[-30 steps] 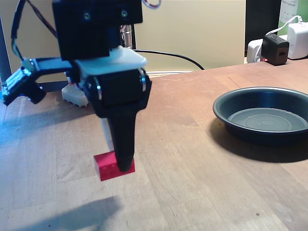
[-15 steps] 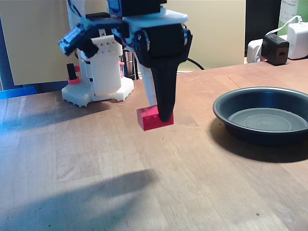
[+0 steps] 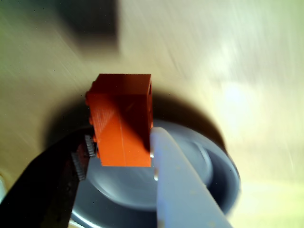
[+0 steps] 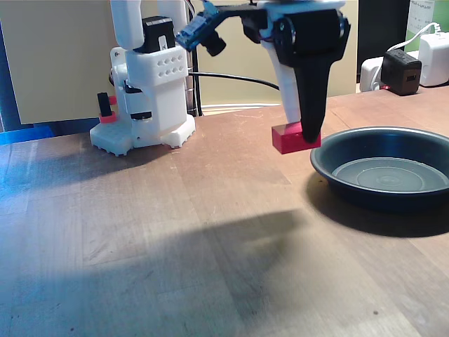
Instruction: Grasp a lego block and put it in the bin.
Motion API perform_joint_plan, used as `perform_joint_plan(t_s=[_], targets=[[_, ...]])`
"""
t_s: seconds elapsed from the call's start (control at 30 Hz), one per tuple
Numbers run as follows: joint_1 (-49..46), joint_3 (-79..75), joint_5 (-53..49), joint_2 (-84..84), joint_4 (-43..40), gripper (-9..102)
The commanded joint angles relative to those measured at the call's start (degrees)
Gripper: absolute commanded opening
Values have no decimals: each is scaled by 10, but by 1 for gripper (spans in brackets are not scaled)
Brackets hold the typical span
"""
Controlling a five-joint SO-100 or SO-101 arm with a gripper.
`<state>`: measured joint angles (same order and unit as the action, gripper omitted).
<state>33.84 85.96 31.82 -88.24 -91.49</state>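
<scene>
No readable text or labels anywhere

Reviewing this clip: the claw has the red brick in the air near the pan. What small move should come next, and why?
Probably carry on sideways, rightward in the fixed view, before opening. The claw holds the lego block above the table, just short of the bin, whose near rim lies to its right. In the wrist view the block overlaps the rim, not the bin's middle.

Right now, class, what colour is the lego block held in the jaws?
Bright red; the lego block shows best in the fixed view.
</scene>
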Motion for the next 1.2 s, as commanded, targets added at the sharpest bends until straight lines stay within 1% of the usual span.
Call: perform_joint_plan(t_s=[0.0, 0.2, 0.33, 0.43, 0.53, 0.77, 0.97, 1.17], targets=[[33, -11, 40, -20, 0, -1], [80, -11, 82, -20, 1, -1], [100, -11, 77, -19, 3, -1], [124, -11, 83, -18, 30, -1], [144, -15, 85, 8, 39, -1], [168, -133, 146, 110, 33, -1], [171, -213, 146, 185, 30, -1], [162, -254, 146, 220, 30, -1]])
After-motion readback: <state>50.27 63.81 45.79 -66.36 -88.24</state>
